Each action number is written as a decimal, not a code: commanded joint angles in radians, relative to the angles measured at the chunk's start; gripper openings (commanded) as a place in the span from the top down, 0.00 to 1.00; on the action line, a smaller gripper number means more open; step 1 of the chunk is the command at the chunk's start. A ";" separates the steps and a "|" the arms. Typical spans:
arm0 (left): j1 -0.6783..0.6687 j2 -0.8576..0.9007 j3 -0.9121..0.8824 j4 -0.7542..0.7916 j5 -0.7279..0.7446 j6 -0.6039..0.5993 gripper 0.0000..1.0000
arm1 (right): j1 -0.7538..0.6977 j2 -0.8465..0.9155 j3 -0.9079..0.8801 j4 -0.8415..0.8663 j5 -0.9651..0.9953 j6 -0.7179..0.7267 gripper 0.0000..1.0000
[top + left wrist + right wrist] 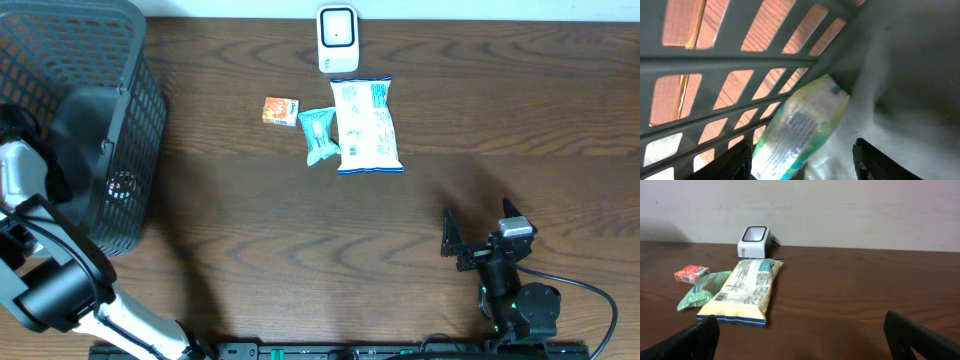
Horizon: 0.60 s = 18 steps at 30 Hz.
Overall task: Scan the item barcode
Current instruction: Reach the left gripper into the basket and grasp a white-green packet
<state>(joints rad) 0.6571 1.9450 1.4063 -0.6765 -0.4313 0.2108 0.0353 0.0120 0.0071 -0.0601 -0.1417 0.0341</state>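
Note:
In the left wrist view my left gripper is down inside the grey basket. A shiny green and yellow packet lies tilted between its fingers. The left finger is close against the packet and the right finger stands well apart from it, so the gripper is open. The white barcode scanner stands at the table's far edge. My right gripper rests wide open and empty at the near right, facing the scanner.
A pale yellow packet, a teal packet and a small orange pack lie in front of the scanner. The dark mesh basket fills the table's left end, with my left arm reaching into it.

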 commanded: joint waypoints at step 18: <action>0.044 0.011 -0.054 0.051 0.136 0.002 0.68 | 0.006 -0.006 -0.002 -0.004 -0.006 0.006 0.01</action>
<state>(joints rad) 0.6987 1.9450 1.3628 -0.6258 -0.3370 0.2123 0.0353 0.0120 0.0071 -0.0601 -0.1417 0.0341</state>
